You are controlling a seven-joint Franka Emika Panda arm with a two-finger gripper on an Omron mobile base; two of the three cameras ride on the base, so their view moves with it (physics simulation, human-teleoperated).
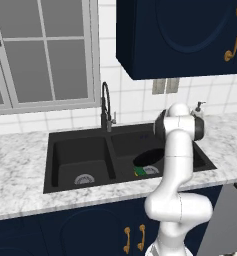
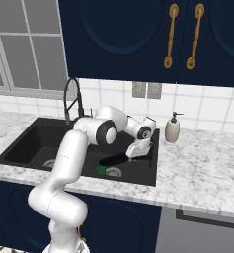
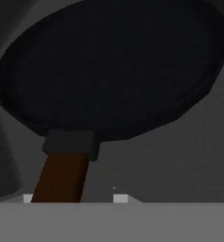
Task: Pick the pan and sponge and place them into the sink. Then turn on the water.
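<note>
The black pan [image 3: 108,66] lies in the right basin of the sink [image 1: 80,155], its brown handle [image 3: 61,175] pointing toward the hand. In the base views the pan [image 1: 147,156] [image 2: 113,159] sits tilted over the drain, with the green sponge [image 1: 139,171] [image 2: 101,170] beside it on the basin floor. My gripper [image 2: 132,155] hangs just above the handle end. In the hand view the gripper [image 3: 74,198] stands open, its fingertips [image 3: 120,198] wider apart than the handle that runs between them. The water is out of view.
A dark gooseneck faucet [image 1: 106,107] [image 2: 71,101] rises behind the divider. A soap dispenser [image 1: 197,111] [image 2: 172,129] stands on the marble counter [image 2: 202,168] right of the sink. Blue wall cabinets [image 2: 138,39] hang overhead. The left basin holds a silver drain [image 1: 83,179].
</note>
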